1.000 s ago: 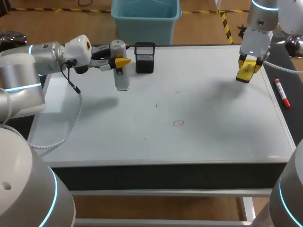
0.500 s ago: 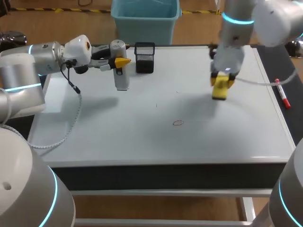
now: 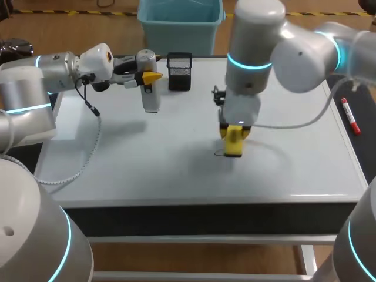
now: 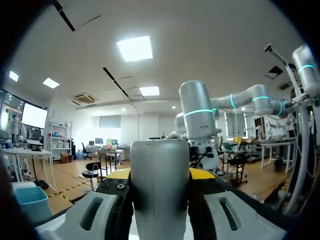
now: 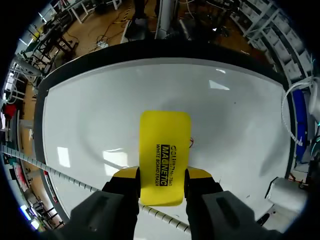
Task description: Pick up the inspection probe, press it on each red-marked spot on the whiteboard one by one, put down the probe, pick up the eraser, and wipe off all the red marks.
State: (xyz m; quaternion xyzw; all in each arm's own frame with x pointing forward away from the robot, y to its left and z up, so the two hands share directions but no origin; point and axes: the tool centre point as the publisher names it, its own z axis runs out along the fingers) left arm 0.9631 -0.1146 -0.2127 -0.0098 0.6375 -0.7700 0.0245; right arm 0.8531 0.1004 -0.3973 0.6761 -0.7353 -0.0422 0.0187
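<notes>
Right hand (image 3: 234,131) clamps the yellow eraser (image 3: 233,144), long axis upright, lower end beside the red mark (image 3: 220,153). At the bench's (image 3: 305,176) ten o'clock, left hand (image 3: 150,77) grips the probe (image 3: 151,97), also upright.

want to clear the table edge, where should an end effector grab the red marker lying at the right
Probably at mid-barrel of the red marker, coming straight down with fingers closing across its thin width. It lies flat on the dark strip beside the whiteboard, nothing touching it, so its long sides are open.
</notes>
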